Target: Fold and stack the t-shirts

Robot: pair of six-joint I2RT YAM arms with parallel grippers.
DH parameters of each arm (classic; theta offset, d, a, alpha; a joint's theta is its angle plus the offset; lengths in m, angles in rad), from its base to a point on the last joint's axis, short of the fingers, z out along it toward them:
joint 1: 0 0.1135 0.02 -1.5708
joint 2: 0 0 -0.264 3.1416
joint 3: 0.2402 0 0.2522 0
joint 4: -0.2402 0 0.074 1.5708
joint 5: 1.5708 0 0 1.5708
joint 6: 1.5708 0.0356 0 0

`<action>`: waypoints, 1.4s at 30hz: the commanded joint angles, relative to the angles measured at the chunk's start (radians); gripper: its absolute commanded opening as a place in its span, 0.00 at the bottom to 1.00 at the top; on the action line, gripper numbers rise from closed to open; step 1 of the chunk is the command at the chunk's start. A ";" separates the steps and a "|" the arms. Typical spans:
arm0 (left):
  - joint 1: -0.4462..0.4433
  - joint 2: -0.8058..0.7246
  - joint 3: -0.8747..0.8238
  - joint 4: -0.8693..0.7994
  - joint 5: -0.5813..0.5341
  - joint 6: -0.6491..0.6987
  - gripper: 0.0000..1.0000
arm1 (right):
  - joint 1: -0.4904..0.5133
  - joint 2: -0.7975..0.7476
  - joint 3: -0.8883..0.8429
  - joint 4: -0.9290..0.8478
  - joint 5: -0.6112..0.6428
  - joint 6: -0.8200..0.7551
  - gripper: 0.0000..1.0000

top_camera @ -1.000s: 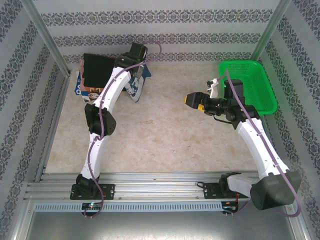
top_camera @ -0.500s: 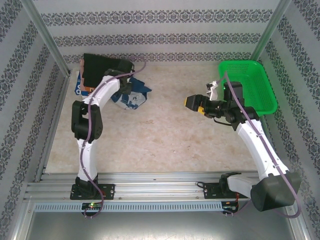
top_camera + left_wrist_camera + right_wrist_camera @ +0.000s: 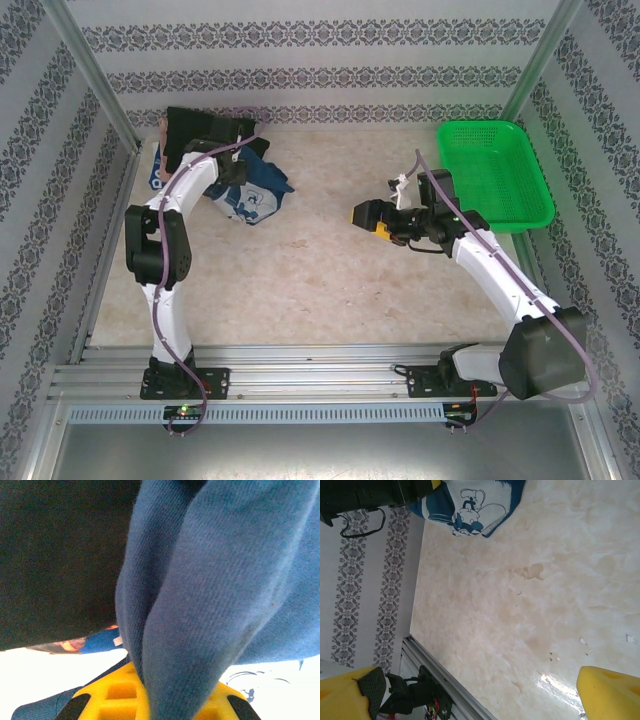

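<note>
You're working in a robot lab cell, not a home. The left arm [image 3: 160,310] and right arm [image 3: 500,275] are bolted to aluminium rails [image 3: 320,375] at the table's [image 3: 330,290] near edge. Metal posts [image 3: 92,75] frame it, and patterned panels [image 3: 320,60] wall it in.

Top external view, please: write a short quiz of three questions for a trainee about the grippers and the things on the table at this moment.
1. True or false: the right gripper is shut on the green basket.
2. Choose one. The left gripper is closed on: A) the navy t-shirt; B) the black t-shirt; C) nothing.
3. Short answer: seen from above, in which corner of the table does the green basket stand?

Key: 1. False; its jaws stand open over bare table. 2. A. 3. The far right corner.
</note>
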 commanded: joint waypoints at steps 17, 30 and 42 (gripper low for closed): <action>-0.148 0.215 0.715 -0.265 -0.052 0.137 0.00 | -0.038 0.015 0.034 -0.003 0.005 -0.037 0.98; -0.086 0.321 0.883 -0.209 0.001 0.222 0.00 | -0.067 0.027 0.037 -0.018 -0.015 -0.050 0.98; -0.014 0.347 0.931 -0.053 0.051 0.319 0.00 | -0.065 0.070 0.073 -0.015 -0.029 -0.038 0.98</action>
